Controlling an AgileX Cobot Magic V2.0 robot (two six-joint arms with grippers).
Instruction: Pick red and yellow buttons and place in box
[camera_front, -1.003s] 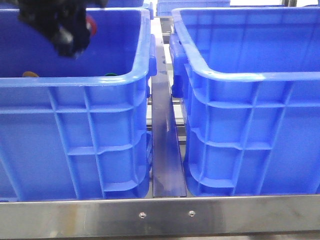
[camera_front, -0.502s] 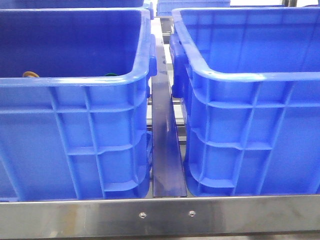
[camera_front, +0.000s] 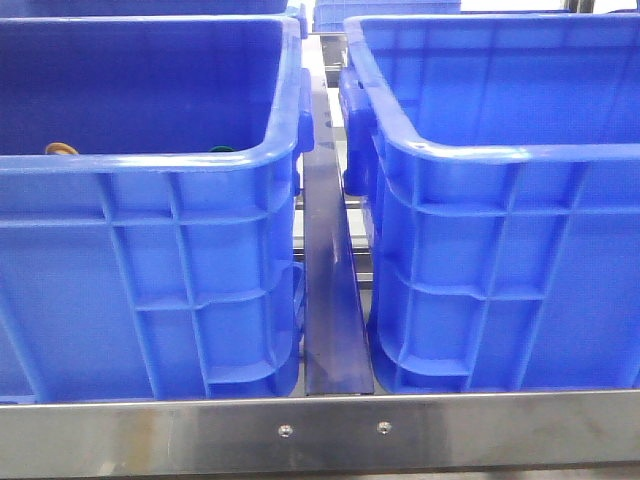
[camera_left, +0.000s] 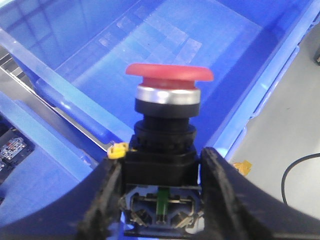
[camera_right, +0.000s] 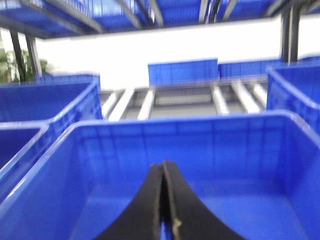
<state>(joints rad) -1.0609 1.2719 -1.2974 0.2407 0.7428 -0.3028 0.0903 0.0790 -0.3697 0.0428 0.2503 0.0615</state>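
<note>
One red button (camera_left: 169, 75) upright, cap uppermost, left end effector (camera_left: 162, 200) clamping

Even, bright light fills the front view, with a white glint on the right box's rim (camera_front: 500, 153) and shadow inside the left box (camera_front: 150, 90). The right wrist view is soft and blurred, its background window blown white. The left wrist view is sharp on the red button (camera_left: 169, 75), clear beyond too.

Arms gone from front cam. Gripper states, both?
Left gripper: closed on the red button.
Right gripper: closed, empty.
</note>
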